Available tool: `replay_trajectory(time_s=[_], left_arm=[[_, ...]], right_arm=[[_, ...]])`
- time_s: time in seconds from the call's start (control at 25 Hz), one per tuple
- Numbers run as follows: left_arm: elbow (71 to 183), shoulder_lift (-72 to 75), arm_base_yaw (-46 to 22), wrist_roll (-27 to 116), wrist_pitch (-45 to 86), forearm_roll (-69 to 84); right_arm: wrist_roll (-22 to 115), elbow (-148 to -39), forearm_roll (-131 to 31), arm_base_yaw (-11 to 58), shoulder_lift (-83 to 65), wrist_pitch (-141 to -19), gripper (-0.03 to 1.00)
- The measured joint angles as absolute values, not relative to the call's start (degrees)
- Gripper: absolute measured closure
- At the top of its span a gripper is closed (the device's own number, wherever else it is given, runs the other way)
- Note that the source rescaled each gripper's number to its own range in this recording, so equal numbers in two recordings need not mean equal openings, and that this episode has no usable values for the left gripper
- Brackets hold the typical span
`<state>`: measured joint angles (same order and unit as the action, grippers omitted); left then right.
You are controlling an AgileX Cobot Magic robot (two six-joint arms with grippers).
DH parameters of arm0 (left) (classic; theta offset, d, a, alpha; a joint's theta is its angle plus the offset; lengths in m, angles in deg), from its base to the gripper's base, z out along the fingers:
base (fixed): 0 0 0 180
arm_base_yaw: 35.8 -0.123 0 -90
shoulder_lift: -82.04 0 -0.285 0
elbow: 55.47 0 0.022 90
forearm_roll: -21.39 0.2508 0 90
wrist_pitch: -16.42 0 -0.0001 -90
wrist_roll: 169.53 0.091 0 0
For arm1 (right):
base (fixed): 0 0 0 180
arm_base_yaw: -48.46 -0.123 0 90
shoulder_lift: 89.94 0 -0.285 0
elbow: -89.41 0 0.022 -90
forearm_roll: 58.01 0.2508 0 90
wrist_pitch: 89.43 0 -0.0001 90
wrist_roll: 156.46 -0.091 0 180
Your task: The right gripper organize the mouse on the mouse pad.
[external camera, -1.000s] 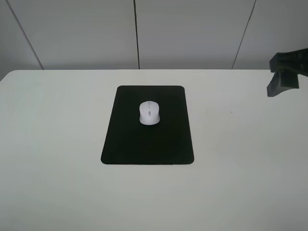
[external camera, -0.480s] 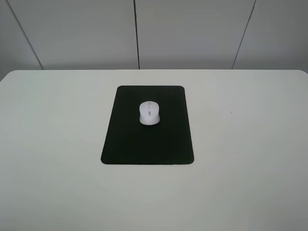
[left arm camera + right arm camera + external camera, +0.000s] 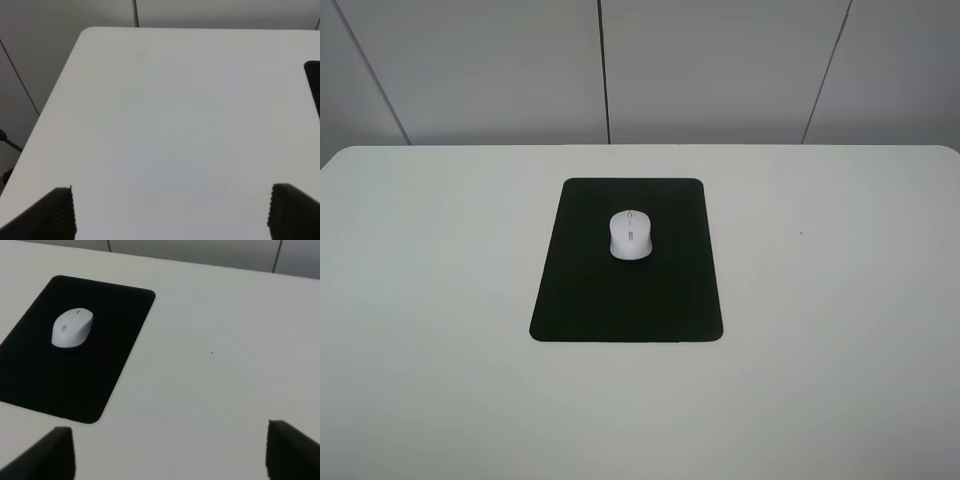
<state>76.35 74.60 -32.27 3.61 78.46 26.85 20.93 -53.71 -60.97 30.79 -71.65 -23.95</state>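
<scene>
On the white table [image 3: 840,330] we counted one mouse pad [image 3: 620,300] and one mouse [image 3: 630,235], nothing more. Going left to right, we first saw the left gripper [image 3: 170,212] above bare tabletop, its two fingers spread wide and holding nothing. At the middle lay the pad, the mouse resting on its far half, well inside the edges. To the right, the right gripper [image 3: 170,452] hung over the table, well apart from the mouse, two fingers wide open and empty.
</scene>
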Motion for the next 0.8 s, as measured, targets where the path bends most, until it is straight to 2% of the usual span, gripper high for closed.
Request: replay_trajectory(time_s=[0.32,0.8], left_arm=[[76.4,74.6,-32.3,3.6,78.5,26.8],[76.4,74.6,-32.3,3.6,78.5,26.8]], right_arm=[[24.7,-45.9,-57.6,30.8,-81.5,-27.5,0.28],[24.7,-42.8,-56.3,30.8,-82.5,-28.0,0.28]])
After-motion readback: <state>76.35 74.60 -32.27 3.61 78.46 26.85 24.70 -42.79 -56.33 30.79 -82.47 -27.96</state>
